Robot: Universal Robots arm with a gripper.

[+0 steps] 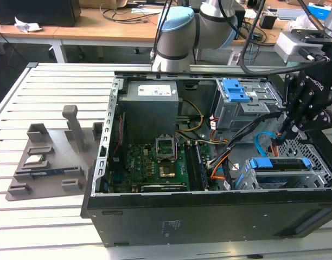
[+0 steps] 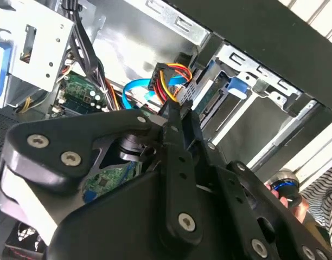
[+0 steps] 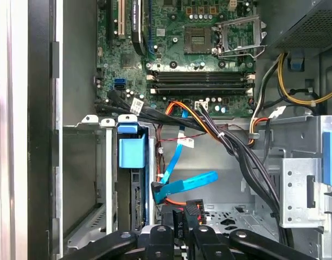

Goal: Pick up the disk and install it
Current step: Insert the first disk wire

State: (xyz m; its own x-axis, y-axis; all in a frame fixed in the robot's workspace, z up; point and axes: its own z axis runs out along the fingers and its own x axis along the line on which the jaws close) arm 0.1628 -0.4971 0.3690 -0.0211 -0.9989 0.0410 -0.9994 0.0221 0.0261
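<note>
An open computer case [image 1: 209, 216] lies on a white slatted bench [image 1: 46, 216], with wooden desks [image 1: 101, 32] and cables behind it. A grey fixture tray [image 1: 46, 162] rests on the bench beside the case, on the exterior view's left. The disk [image 1: 280, 165] sits inside the case in its blue-tabbed bay; the first wrist view shows it edge-on [image 3: 134, 200]. The end effector [image 1: 288, 130] hovers just above the bay, its fingers [image 2: 174, 135] drawn together around a cable connector [image 3: 179, 222] inside the case.
</note>
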